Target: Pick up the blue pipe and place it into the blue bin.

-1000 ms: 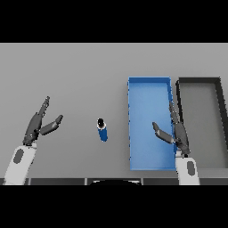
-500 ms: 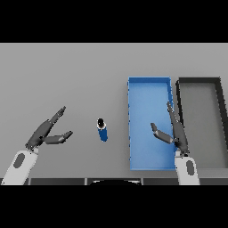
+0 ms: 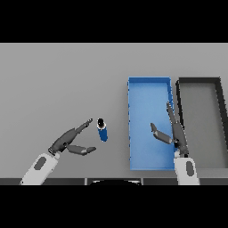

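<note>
A short blue pipe with a dark open end lies on the grey table, left of the blue bin. My left hand is open just left of the pipe, its straight fingers reaching toward the pipe's top end and its thumb spread below; it does not hold the pipe. My right hand hangs open over the blue bin's right side, fingers pointing away from me. The blue bin holds nothing.
A dark grey bin stands right beside the blue bin, at the table's right edge. The grey table stretches to the left and behind the pipe.
My left hand has swung right across the table, from well left of the pipe to just beside it. The pipe and the right hand have barely moved.
</note>
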Tool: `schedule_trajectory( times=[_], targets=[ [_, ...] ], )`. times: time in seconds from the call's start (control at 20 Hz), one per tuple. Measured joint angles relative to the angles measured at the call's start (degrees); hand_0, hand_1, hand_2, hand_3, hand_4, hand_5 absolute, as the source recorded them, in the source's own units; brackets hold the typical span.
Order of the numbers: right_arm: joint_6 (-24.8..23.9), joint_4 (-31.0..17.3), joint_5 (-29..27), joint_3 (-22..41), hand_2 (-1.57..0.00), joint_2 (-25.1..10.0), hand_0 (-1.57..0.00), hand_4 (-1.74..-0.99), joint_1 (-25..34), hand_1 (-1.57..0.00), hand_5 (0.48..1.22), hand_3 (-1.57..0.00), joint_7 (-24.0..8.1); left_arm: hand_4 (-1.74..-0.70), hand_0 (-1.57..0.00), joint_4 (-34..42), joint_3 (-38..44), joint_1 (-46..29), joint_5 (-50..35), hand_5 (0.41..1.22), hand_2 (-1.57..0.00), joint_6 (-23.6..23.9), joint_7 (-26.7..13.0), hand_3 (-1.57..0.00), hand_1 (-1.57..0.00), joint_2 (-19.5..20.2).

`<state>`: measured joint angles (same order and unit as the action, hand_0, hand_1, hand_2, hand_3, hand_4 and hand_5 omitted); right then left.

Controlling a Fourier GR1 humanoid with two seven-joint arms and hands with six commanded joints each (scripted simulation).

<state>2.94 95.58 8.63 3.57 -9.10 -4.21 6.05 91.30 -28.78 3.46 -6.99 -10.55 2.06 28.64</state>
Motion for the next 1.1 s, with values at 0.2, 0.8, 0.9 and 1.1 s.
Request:
schedule_trajectory(
  times=[0.2,0.8,0.9,1.1],
  targets=[
    [0.23,0.81,-0.18,-0.10,0.00,-0.27,0.00,-1.201,-0.53,0.00,0.620,0.00,-1.35,-1.15,0.00,-3.35,-2.09,2.42,2.40,0.460,0.00,1.72,0.64,0.00,0.00,-5.59],
    [-0.29,0.43,0.63,-0.81,0.00,-1.18,0.00,-1.207,-1.58,0.00,0.650,0.00,0.72,-1.11,0.00,-14.88,-3.77,8.74,6.13,0.463,0.00,3.95,2.99,0.00,0.00,-15.02],
    [-0.33,0.60,0.59,-0.67,0.00,-0.88,0.00,-1.213,-1.73,0.00,0.655,0.00,1.13,-1.19,0.00,-16.98,-3.40,9.43,5.19,0.550,-0.15,3.84,3.56,-0.12,-0.04,-17.12],
    [0.24,0.92,-0.30,-0.91,0.00,-1.14,0.00,-1.219,-1.16,0.00,0.657,0.00,-0.24,-1.44,-0.60,-17.40,-1.72,8.51,1.46,0.910,-0.87,3.65,6.10,-0.91,-0.75,-19.93]
  ],
)
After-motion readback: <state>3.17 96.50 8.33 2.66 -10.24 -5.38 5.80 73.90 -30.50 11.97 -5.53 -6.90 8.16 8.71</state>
